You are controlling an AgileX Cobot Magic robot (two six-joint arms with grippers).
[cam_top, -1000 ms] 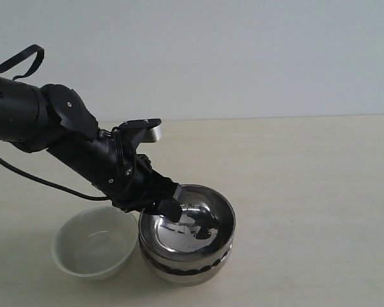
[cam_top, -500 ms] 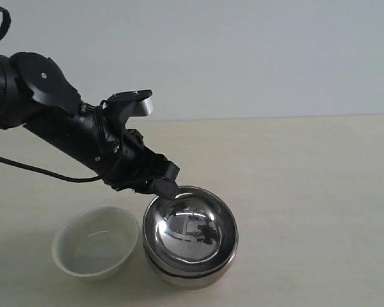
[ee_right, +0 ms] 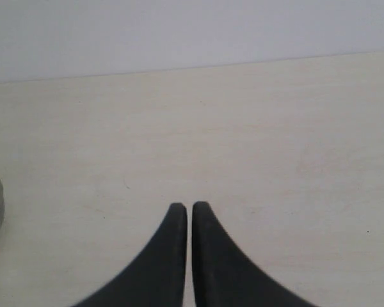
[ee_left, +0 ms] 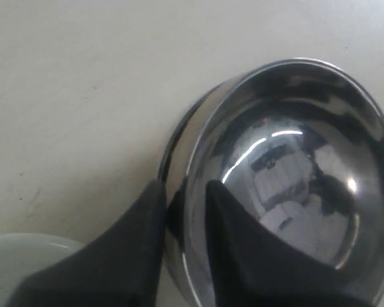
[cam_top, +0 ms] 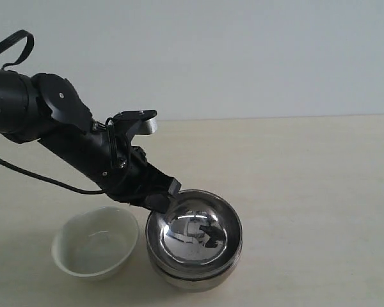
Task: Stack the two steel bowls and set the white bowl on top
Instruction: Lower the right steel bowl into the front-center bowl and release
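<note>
Right now your two shiny, mirror-like round steel bowls are already nested. The smooth upper steel bowl (cam_top: 195,230) sits inside the lower steel bowl (cam_top: 191,279), and the stack stands upright on the pale cream tabletop (cam_top: 307,179).

Take that stack as your landmark. The plain glossy white bowl (cam_top: 95,243) stands on the tabletop just beside the stack, on its left as the exterior view shows it. It is upright and empty, and nothing is gripping it.

Your left gripper (ee_left: 184,192), black and two-fingered, reaches down at a slant to the stack's rim on the side facing the white bowl. In the left wrist view it straddles that rim. One black finger (ee_left: 141,243) lies along the outside wall of the stack, and the other finger (ee_left: 237,243) dips into the upper steel bowl against its inner wall. The jaws stand narrow around the metal, but you cannot tell from these views whether they are actually pinching the rim or only bracketing it.

Your right gripper (ee_right: 189,206) does not show in the exterior view. Its own wrist view shows its fingers drawn together with only a hairline between the tips and nothing held. It hangs over bare tabletop apart from the stack, with just a sliver of steel at the edge of that view.
</note>
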